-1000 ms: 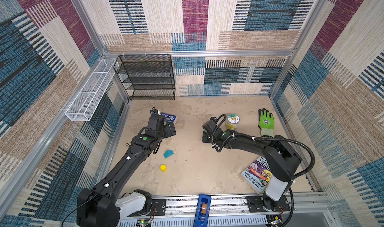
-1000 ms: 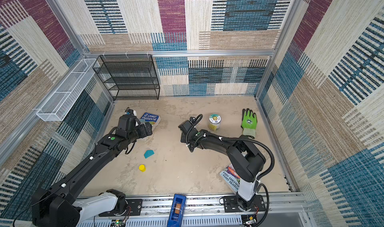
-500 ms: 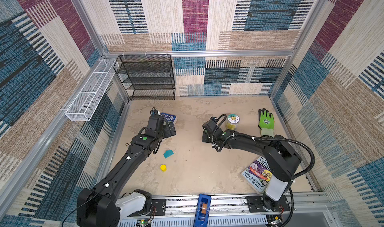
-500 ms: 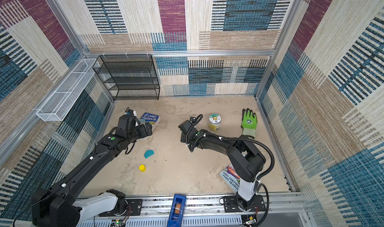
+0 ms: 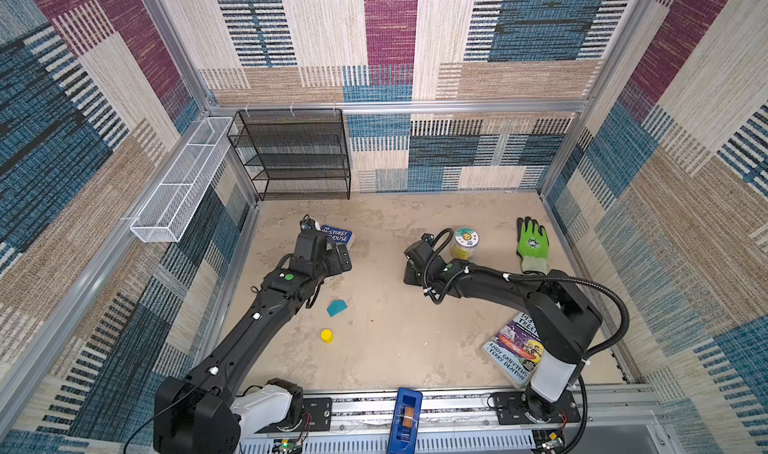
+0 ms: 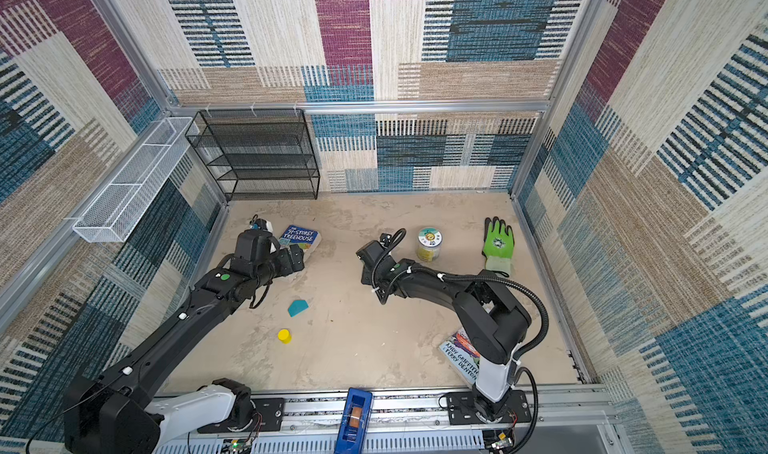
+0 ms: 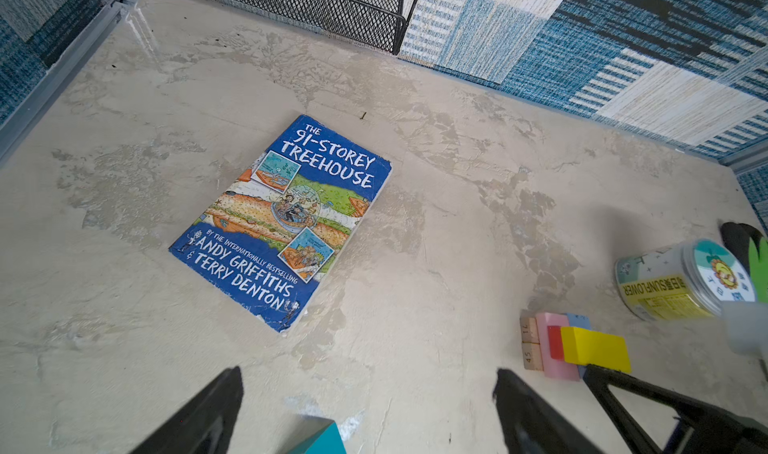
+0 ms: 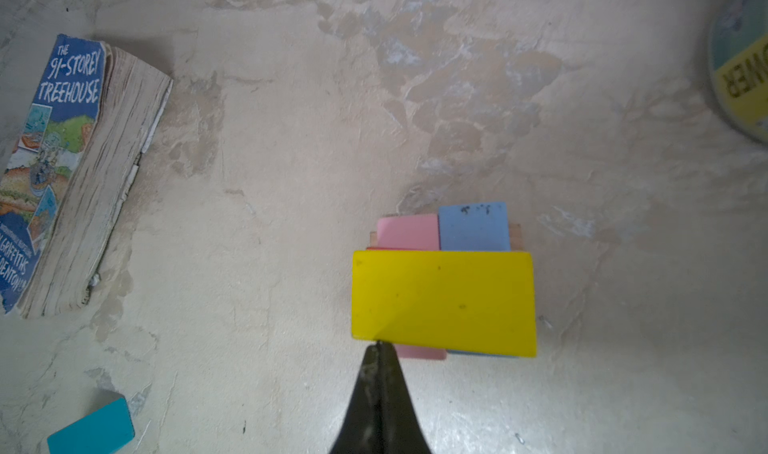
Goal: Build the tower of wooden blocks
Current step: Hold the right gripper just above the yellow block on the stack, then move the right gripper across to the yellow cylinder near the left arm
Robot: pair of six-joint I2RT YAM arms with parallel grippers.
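Currently we see the tower (image 7: 571,346) standing on the tabletop (image 8: 291,140) between the blue paperback (image 7: 286,219) and the yellow jar (image 7: 673,286). It has plain wood slabs (image 7: 531,344) at the bottom, with the pink block (image 8: 409,232) and light blue block (image 8: 473,225) side by side over them. Above those sit a red block (image 7: 555,342) and the yellow block (image 8: 442,302) on top. Our right gripper (image 8: 379,348) has its fingers pressed together, pinching nothing, tip at the yellow block's edge; whether it touches we cannot tell. Our left gripper (image 7: 368,375) hovers spread wide and empty near the paperback. The teal house-shaped piece (image 5: 336,307) and yellow cylinder (image 5: 327,335) lie loose on the tabletop, well apart from the tower.
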